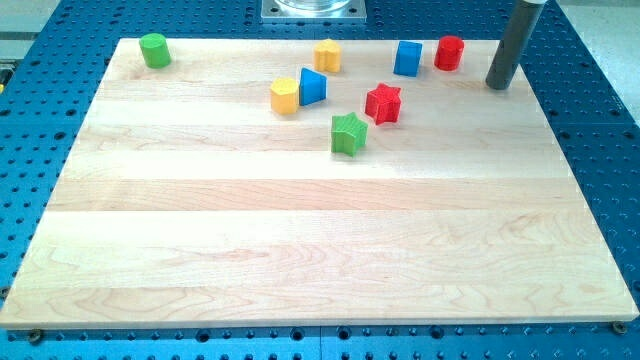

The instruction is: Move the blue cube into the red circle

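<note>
The blue cube (407,58) stands near the view's top, right of centre. The red circle, a short red cylinder (449,52), stands just to its right with a small gap between them. My tip (497,86) rests on the board to the right of and slightly below the red cylinder, apart from it. The rod rises out of the view's top right.
A blue triangular block (313,86) touches a yellow block (285,96). Another yellow block (328,55) sits at the top centre. A red star (383,103) and a green star (349,134) lie mid-board. A green cylinder (154,50) is at the top left. The wooden board (320,250) lies on a blue perforated table.
</note>
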Controlling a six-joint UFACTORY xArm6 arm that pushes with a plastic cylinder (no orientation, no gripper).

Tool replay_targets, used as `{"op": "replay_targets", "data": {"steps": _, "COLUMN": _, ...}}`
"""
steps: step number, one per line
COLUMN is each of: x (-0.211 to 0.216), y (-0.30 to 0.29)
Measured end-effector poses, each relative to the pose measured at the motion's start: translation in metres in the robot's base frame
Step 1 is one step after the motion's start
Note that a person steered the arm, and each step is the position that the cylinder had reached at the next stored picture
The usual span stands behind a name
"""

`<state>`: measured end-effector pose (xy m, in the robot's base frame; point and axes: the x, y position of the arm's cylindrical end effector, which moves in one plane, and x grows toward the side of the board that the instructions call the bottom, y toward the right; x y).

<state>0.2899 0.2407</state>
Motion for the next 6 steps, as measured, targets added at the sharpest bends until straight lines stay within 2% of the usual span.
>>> {"op": "replay_targets", "data": {"steps": 3, "x": 0.000, "y": -0.128}}
{"op": "replay_targets", "data": {"steps": 4, "x": -0.015, "y": -0.168}}
{"op": "replay_targets", "data": {"steps": 5, "x": -0.059, "y": -0.138}}
{"op": "replay_targets", "data": {"steps": 6, "x": -0.076, "y": -0.093}}
